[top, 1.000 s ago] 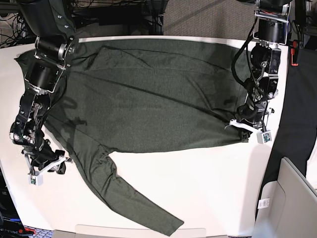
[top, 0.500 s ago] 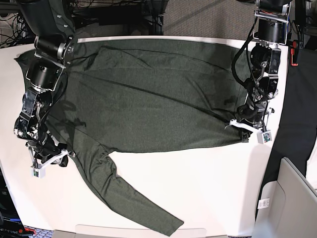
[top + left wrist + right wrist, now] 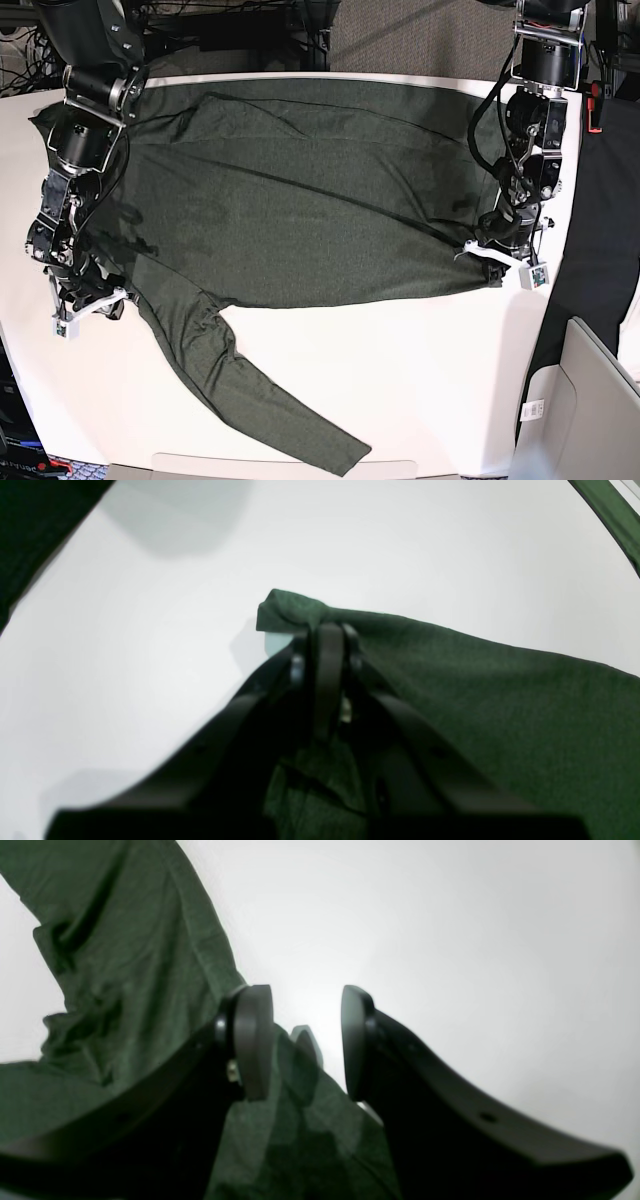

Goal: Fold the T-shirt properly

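Note:
The dark olive-green T-shirt (image 3: 300, 190) lies spread flat across the white table (image 3: 420, 370). One long sleeve (image 3: 250, 390) trails toward the near edge. At the right of the base view, my left gripper (image 3: 496, 262) is shut on the shirt's lower corner; in the left wrist view the bunched cloth (image 3: 295, 611) pokes out past the closed left gripper (image 3: 326, 632). At the left of the base view my right gripper (image 3: 88, 306) stands open at the shirt's edge. In the right wrist view the right gripper (image 3: 306, 1040) hangs over the cloth edge (image 3: 125, 965), holding nothing.
A grey bin (image 3: 595, 400) stands off the table's near right corner. A dark drape (image 3: 600, 230) hangs along the right side. Cables and equipment sit behind the far edge. Bare white tabletop shows in front of the shirt's hem.
My right gripper has moved toward the far side along the table's left edge, closer to the shirt's side. The left gripper has kept still, holding the corner.

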Robot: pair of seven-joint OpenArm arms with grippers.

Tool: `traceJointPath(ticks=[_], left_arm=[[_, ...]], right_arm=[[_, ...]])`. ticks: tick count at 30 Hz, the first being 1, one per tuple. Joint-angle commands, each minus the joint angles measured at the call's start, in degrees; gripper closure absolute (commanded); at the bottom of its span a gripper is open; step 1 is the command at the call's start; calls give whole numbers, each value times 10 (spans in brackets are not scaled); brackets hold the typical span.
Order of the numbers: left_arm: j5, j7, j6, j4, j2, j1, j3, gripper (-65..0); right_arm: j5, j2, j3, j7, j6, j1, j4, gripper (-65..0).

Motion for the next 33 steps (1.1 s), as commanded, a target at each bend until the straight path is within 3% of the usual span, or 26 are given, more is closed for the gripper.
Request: traceJointPath(ticks=[1, 18, 25, 33], left_arm=[[3, -12, -3, 9, -8, -13, -4, 0], [3, -12, -3, 11, -8, -13, -4, 0], [3, -12, -3, 12, -8, -13, -4, 0], [3, -12, -3, 12, -8, -13, -5, 0]], right_arm=[[5, 7, 0, 13, 5, 13, 9, -235], [5, 6, -3, 19, 5, 17, -43, -232], [5, 5, -4, 16, 4, 15, -43, -43], [7, 2, -2, -23, -24, 18, -40, -23]])
